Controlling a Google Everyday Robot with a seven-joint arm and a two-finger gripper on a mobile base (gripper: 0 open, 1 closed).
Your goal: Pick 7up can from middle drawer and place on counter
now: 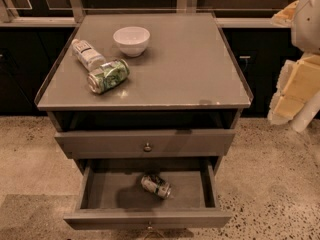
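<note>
The 7up can (156,185) lies on its side on the grey floor of the open middle drawer (100,191), near the middle and slightly toward the back. The drawer is pulled out toward me, and its flat front (210,218) is at the bottom of the view. The counter (185,64) is the glossy grey cabinet top above it. My gripper (295,86) and arm show as white and cream shapes at the right edge, beside the counter's right rim. The gripper is high above the drawer and far from the can.
On the left part of the counter stand a white bowl (131,40), a clear white-labelled bottle (87,54) lying down and a bright green patterned can (108,76) lying on its side. The drawer above (147,143) is closed. Speckled floor surrounds the cabinet.
</note>
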